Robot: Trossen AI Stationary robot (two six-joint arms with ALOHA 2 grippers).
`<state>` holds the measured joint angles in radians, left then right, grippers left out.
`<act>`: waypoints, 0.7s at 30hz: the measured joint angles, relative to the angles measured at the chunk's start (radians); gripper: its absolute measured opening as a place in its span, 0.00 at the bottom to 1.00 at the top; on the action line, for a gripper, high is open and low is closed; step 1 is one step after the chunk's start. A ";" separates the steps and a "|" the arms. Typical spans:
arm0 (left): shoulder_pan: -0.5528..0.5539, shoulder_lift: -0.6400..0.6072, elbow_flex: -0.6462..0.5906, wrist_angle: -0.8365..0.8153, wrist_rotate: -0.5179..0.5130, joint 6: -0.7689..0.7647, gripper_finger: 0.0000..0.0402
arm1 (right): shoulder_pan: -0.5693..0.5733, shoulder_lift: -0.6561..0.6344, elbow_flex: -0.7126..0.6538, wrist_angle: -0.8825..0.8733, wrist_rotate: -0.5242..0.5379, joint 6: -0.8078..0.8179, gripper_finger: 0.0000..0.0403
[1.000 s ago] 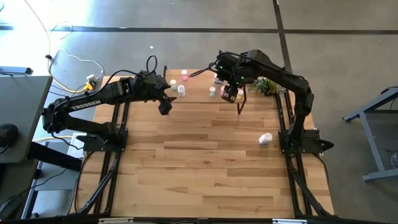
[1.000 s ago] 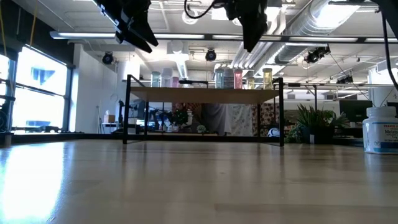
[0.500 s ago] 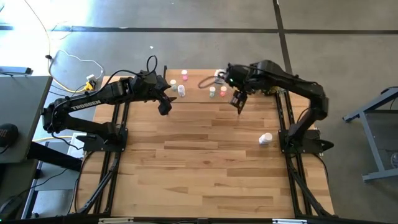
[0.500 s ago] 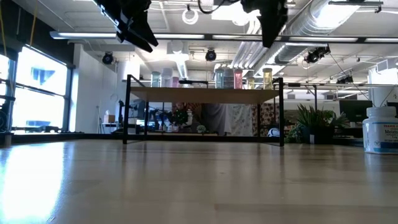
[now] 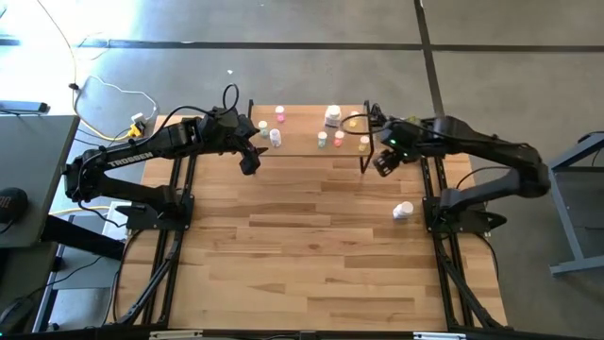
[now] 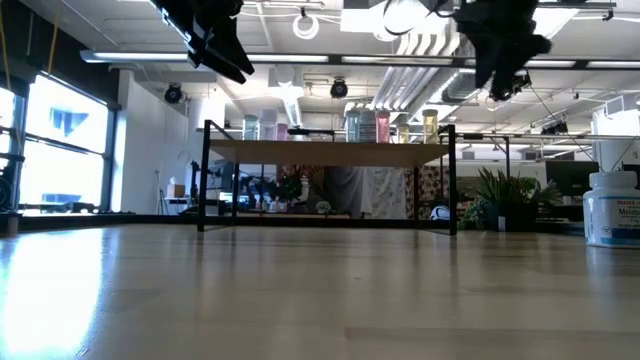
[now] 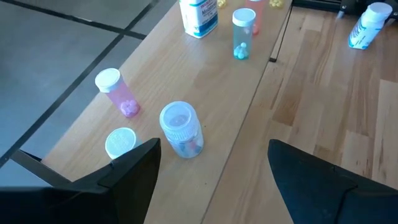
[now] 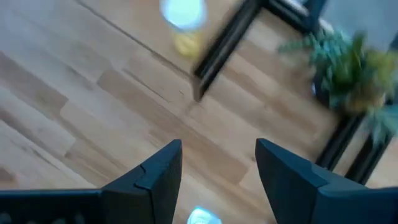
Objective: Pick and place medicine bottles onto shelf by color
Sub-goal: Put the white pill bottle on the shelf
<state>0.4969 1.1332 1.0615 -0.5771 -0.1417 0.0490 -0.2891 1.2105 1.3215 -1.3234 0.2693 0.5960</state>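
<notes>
The shelf stands at the table's far middle, with several small bottles upright on its top: pink, a clear one, green, pink, yellow, and a larger white one. Another white bottle stands on the table at the right. My left gripper hangs open and empty above the shelf's left end. My right gripper is open and empty, in the air just right of the shelf's right end.
A small green plant stands at the table's far right, beside the shelf's right legs. Bare wooden tabletop stretches from the shelf to the near edge.
My right gripper has gone from above the shelf's right part toward the table's right edge and a little nearer, clear of the shelf, carrying nothing. The yellow bottle it had covered now shows on the shelf's right end. The left arm has kept still.
</notes>
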 joint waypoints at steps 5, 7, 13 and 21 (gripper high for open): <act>0.000 0.000 0.000 0.000 0.000 0.000 0.71 | 0.002 -0.105 -0.108 0.005 -0.045 0.153 0.48; 0.000 0.000 0.000 0.000 0.000 0.000 0.71 | 0.002 -0.135 -0.144 0.005 -0.070 0.202 0.48; 0.000 0.000 0.000 0.000 0.000 0.011 0.71 | 0.003 -0.162 -0.253 0.007 -0.153 0.323 0.51; 0.000 0.000 0.000 0.000 0.000 0.055 0.71 | 0.035 -0.163 -0.392 0.034 -0.305 0.465 0.59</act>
<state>0.4969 1.1332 1.0615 -0.5774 -0.1417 0.1038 -0.2542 1.0473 0.9292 -1.2898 -0.0359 1.0607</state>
